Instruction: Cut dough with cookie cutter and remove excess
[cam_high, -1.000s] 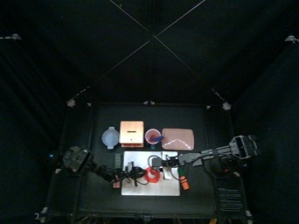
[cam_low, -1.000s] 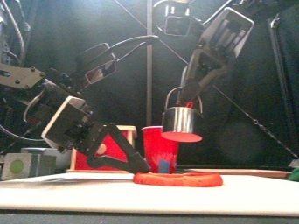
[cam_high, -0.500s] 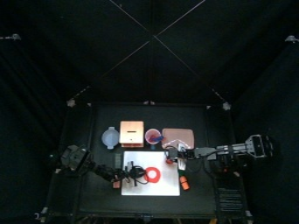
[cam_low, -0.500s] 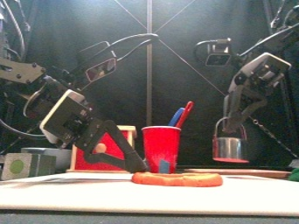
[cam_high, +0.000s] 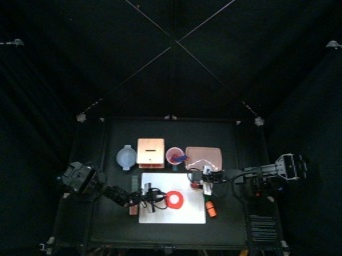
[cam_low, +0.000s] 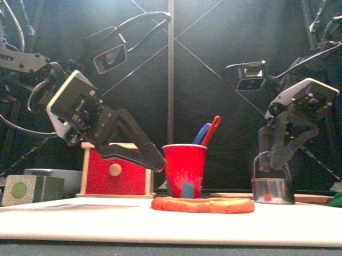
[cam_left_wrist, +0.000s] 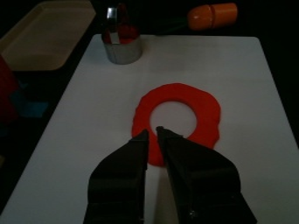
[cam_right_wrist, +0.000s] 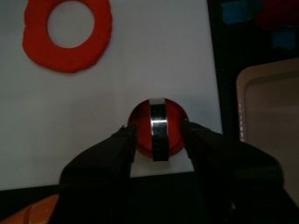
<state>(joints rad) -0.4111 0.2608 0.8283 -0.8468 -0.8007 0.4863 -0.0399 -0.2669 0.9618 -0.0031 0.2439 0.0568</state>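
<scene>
The dough (cam_left_wrist: 177, 114) is lying flat on the white mat (cam_left_wrist: 82, 131) as a red ring with an open centre. The left gripper (cam_left_wrist: 156, 133) is hovering just short of the ring's near rim; its jaws are standing slightly apart, tips almost meeting, with nothing between them. The ring is lying directly ahead of these jaws, and the cutter (cam_left_wrist: 121, 44) is standing well beyond it at the mat's far edge.

The right gripper (cam_right_wrist: 162, 131) is positioned over the cutter (cam_right_wrist: 163, 131), a metal ring filled with red dough. The cutter is sitting between the jaws at the mat's edge. The jaws are flanking it on both sides; whether they are pressing on it cannot be determined. The ring (cam_right_wrist: 68, 33) is lying well ahead of these jaws and to one side.

In the front view, the cutter (cam_low: 271, 187) is resting on the white mat beside the dough (cam_low: 203, 204).
</scene>
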